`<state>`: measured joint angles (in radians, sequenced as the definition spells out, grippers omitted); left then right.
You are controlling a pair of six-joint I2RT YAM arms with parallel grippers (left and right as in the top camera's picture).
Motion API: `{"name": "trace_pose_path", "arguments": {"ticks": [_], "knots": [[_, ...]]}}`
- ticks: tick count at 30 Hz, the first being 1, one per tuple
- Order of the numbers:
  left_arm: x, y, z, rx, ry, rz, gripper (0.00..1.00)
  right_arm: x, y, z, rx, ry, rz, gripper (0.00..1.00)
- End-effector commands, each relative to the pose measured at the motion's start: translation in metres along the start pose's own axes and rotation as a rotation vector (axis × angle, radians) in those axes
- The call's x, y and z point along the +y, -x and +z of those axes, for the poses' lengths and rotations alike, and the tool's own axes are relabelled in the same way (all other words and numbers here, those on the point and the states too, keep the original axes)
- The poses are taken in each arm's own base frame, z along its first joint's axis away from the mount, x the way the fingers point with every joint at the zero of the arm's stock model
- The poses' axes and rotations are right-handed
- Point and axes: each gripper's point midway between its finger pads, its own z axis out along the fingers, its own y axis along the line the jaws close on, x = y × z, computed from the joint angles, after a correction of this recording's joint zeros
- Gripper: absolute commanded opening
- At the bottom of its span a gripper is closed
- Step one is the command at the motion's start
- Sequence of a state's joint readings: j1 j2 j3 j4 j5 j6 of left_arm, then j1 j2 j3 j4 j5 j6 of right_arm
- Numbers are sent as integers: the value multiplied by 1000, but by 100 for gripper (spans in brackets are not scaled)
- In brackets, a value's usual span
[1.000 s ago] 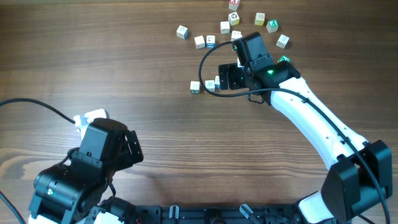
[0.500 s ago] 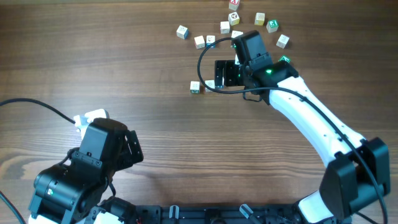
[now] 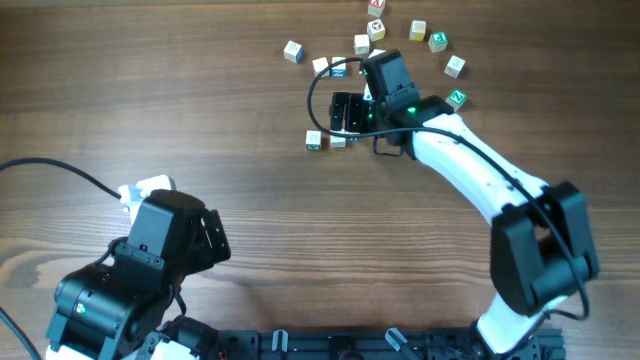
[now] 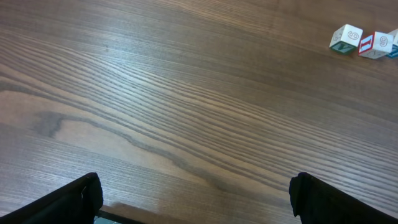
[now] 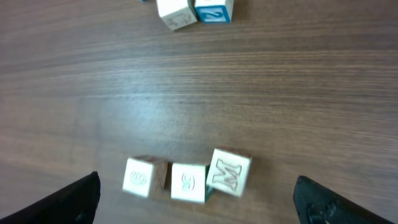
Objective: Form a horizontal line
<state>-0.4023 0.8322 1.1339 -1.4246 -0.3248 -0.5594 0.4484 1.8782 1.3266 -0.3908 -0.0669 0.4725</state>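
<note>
The right gripper (image 5: 196,210) was positioned over the horizontal line (image 5: 188,181), fingers spread wide and holding nothing. The three cubes lay side by side on the table (image 5: 280,93), the rightmost slightly rotated. The left gripper (image 4: 198,206) was well apart from the row, fingers likewise wide and empty. Loose cubes (image 3: 415,31) lay beyond the row.

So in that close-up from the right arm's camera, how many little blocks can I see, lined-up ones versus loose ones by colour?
In the row of small white letter cubes near the bottom: 3
Apart at the top edge, loose white cube: 1
Right beside it, loose blue-faced cube: 1
Total: 5
</note>
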Motion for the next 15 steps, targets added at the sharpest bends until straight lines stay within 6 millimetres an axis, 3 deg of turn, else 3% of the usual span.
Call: {"name": "trace_pose_path", "arguments": {"ticks": [1,4,8,11,15], "knots": [[4,1,1,-9,19,-17,100,-15,-9,30,25,-51,130,95],[4,1,1,-9,18,-17,100,-26,-5,38,-17,-106,217,90],[4,1,1,-9,18,-17,100,-26,-3,41,-26,-102,229,80],[4,1,1,-9,19,-17,100,-30,-12,50,-3,-117,268,68],[4,1,1,-9,19,-17,100,-43,-35,64,70,-164,268,61]]}}
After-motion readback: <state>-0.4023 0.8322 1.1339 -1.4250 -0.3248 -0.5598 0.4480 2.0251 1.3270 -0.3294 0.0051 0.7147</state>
